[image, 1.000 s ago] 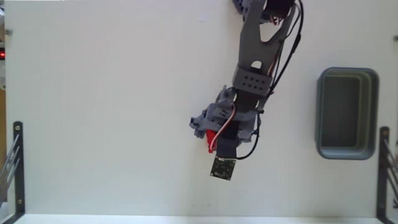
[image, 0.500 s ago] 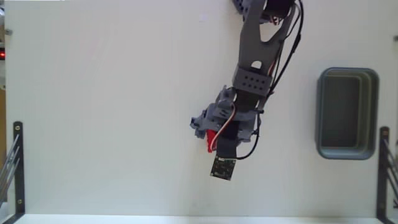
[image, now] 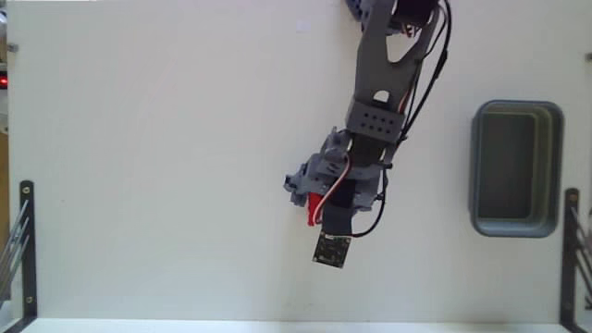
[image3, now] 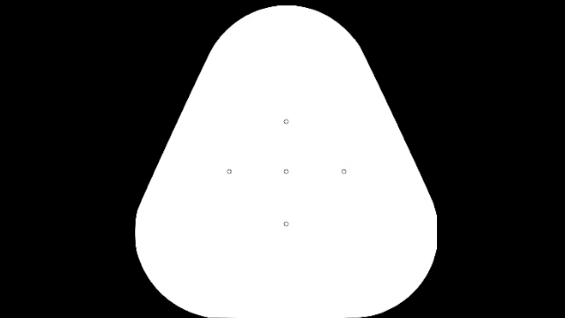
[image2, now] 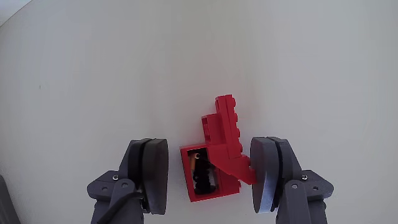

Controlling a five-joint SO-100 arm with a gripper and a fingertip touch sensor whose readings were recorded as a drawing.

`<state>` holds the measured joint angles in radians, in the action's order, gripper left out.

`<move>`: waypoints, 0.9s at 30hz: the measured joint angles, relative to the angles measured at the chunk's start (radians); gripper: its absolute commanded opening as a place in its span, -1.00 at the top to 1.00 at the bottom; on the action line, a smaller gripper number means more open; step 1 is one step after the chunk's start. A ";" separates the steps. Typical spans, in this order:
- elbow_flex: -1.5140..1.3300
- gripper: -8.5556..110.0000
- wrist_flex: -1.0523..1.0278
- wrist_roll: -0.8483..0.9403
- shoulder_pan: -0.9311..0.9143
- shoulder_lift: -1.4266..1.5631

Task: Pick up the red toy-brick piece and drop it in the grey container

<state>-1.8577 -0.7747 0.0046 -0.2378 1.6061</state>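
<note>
In the wrist view the red toy-brick piece (image2: 219,155) lies on the white table between my gripper's (image2: 210,163) two round pads, its hollow dark underside showing. The gripper is open: the right pad (image2: 267,171) is at the brick's corner, while a gap separates the left pad (image2: 151,173) from it. In the fixed view the gripper (image: 311,209) points down at the table's middle, with only a sliver of the red brick (image: 314,205) showing under the arm. The grey container (image: 481,170) stands hollow side up far to the right, well apart from the gripper.
Black metal brackets stand at the lower left (image: 25,242) and lower right (image: 571,250) table edges in the fixed view. The arm's base (image: 398,14) is at the top centre. The table's front edge runs along the bottom.
</note>
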 measured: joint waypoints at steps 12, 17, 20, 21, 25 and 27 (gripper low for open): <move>0.000 -0.39 0.000 0.000 0.000 0.000; 0.000 -0.36 0.000 0.000 0.000 0.000; 0.000 -0.35 0.000 0.000 0.000 0.000; 0.000 -0.35 0.000 0.000 0.000 0.000; 0.000 -0.32 0.000 0.000 0.000 0.000; 0.000 -0.32 0.000 0.000 0.000 0.000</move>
<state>-1.8577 -0.7747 0.0046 -0.2378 1.6061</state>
